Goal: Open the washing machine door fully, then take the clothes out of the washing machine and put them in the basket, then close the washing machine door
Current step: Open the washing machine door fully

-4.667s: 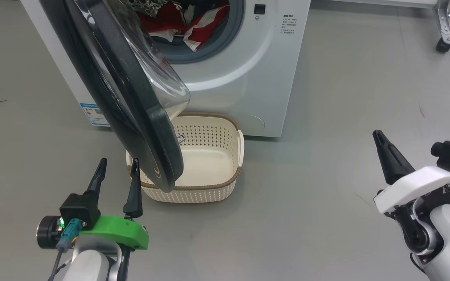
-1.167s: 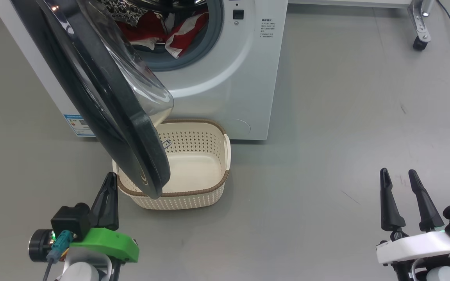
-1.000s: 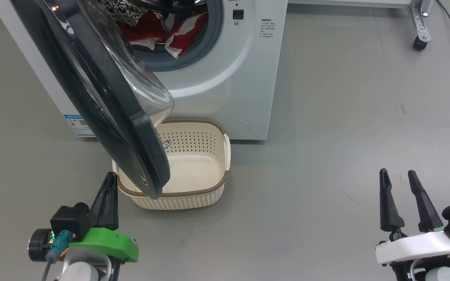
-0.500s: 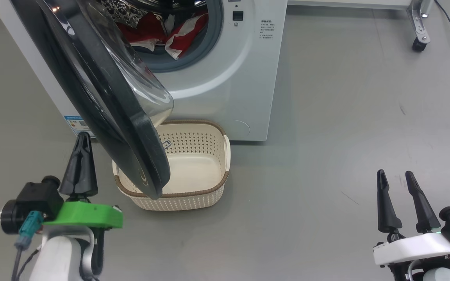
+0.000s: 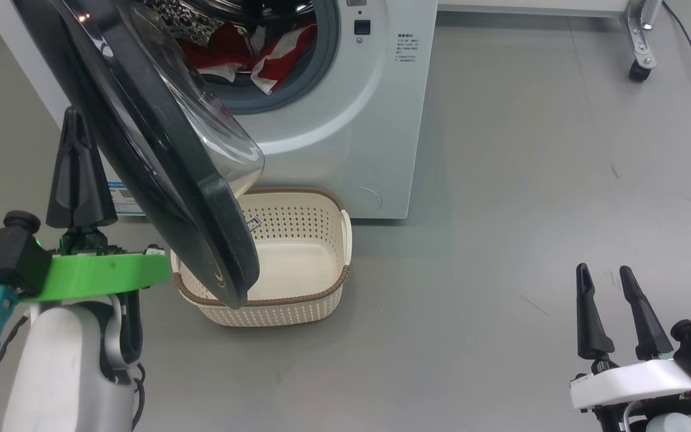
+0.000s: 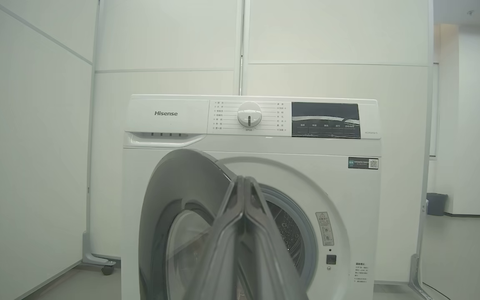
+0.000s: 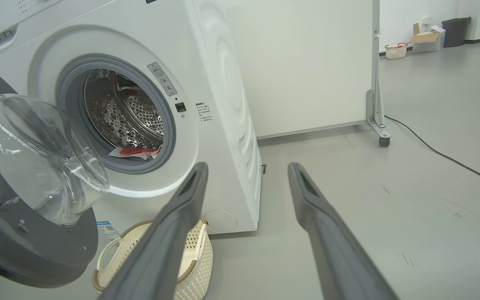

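The left gripper (image 5: 74,120), closed tight, is hovering just beside the half-open washing machine door (image 5: 159,156), which is overhanging the basket (image 5: 273,300). Swinging it wider is calling for steady contact on the rim, sweeping leftward along the door's arc.

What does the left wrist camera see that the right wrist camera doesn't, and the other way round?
Left wrist view: the round dial, the dark display and the left gripper, shut. Right wrist view: the red clothes in the drum, the basket, a cable and the right gripper, open. Both: the washing machine and its open door.
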Available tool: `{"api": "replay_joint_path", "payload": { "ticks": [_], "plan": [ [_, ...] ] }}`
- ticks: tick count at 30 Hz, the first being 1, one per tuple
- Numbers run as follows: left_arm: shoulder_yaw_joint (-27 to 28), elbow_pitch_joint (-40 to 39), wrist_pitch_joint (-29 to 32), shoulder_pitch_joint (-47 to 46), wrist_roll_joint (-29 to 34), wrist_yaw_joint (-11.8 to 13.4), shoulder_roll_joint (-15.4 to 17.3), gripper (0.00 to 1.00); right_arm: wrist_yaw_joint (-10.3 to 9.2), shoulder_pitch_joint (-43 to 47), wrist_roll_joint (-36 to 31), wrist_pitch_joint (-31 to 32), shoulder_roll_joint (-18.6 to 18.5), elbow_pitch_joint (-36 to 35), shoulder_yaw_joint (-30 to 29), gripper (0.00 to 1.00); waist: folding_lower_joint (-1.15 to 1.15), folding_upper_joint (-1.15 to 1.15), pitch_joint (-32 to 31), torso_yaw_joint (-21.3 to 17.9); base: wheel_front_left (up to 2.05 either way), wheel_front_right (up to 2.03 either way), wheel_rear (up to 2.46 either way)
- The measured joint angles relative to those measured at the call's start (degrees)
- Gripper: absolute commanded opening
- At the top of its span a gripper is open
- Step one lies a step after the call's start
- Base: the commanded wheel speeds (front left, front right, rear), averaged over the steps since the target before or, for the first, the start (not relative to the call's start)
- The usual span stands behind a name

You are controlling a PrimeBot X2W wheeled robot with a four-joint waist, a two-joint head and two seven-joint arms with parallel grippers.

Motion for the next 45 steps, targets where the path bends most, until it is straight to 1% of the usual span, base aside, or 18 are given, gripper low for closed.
{"api": "replay_joint_path", "payload": {
  "ticks": [8, 10, 14, 18, 22, 27, 32, 41, 45],
  "plan": [
    [-0.67, -3.53, -0.01, -3.55, 0.70, -0.55, 0.02, 0.00, 0.45, 0.00, -0.36, 0.00, 0.35, 0.41, -0.37, 1.00, 0.00, 0.00, -0.22, -0.36, 0.00, 0.00, 0.00],
    [-2.00, -3.57, -0.01, -3.64, 1.01, -0.66, 0.02, 0.00, 0.49, 0.00, -0.44, 0.00, 0.44, 0.58, -0.37, 1.00, 0.00, 0.00, -0.29, -0.43, 0.00, 0.00, 0.00],
    [-4.70, -3.16, 0.96, -3.63, 1.14, -1.98, 0.00, 0.00, 0.51, -0.01, -0.47, 0.00, 0.82, 0.62, -0.49, 1.00, 0.00, 0.00, -0.46, -0.66, 0.00, 0.00, 0.00],
    [-7.38, -2.24, 2.58, -3.52, 1.49, -2.50, 0.00, 0.00, 0.52, -0.01, -0.48, 0.00, 1.04, 0.70, -0.53, 1.00, 0.00, 0.00, -0.57, -0.99, 0.00, 0.00, 0.00],
    [-9.57, -0.57, 4.09, -3.22, 1.49, -2.59, -0.01, 0.00, 0.94, -0.01, -0.48, 0.00, 1.25, 0.90, -0.55, 1.00, 0.00, 0.00, -0.58, -1.39, 0.00, 0.00, 0.00],
    [-11.49, 1.79, 6.03, -0.92, 1.45, -3.00, 0.02, 0.00, 0.99, -0.05, -0.55, 0.00, 1.57, 1.05, -0.31, 1.00, 0.00, 0.00, -0.41, -2.22, 0.00, 0.00, 0.00],
    [-13.84, 4.01, 7.75, 0.25, -0.24, -3.07, 0.02, 0.00, 1.00, -0.10, -0.56, -0.01, 1.98, 1.26, -0.77, 1.00, 0.00, 0.00, -0.09, -3.11, 0.00, 0.00, 0.00],
    [-15.22, 7.50, 10.03, 0.87, -3.75, -2.97, 0.05, 0.00, 1.08, -0.21, -0.56, -0.01, 2.18, 1.35, -0.85, 1.00, 0.00, 0.00, 0.38, -4.26, 0.00, 0.00, 0.00],
    [-15.19, 9.20, 10.65, 0.88, -4.26, -2.41, 0.05, 0.00, 1.11, -0.23, -0.56, -0.01, 2.22, 1.52, -0.85, 1.00, 0.00, 0.00, 0.61, -4.76, 0.00, 0.00, 0.00]
  ]
}}
